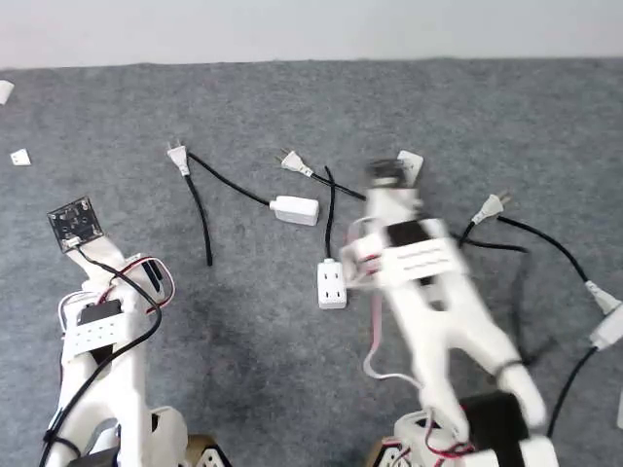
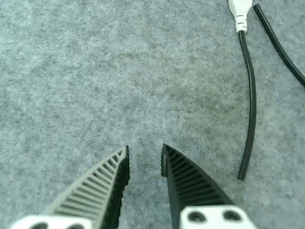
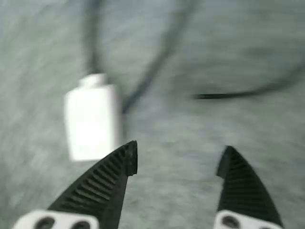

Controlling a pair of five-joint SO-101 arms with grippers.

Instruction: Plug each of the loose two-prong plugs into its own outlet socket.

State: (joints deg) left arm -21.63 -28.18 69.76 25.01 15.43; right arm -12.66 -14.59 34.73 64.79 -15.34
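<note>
Plugs lie loose on the grey carpet (image 1: 117, 107): a left plug (image 1: 177, 154) ahead of your left arm, a middle plug (image 1: 290, 161), and a right plug (image 1: 492, 206). One white outlet socket (image 1: 295, 209) rests between the first two and another socket (image 1: 332, 283) sits nearer the arms. Your left gripper (image 2: 144, 157) is empty, its fingers narrowly apart over bare carpet. Your right gripper (image 3: 181, 160) is empty and spread wide, just short of a white socket block (image 3: 91, 121). Expect each plug to be light, hard and slick, with a springy black cord (image 2: 250, 95) that may tug it. Pinch the moulded white body across its flat sides, never the thin prongs
</note>
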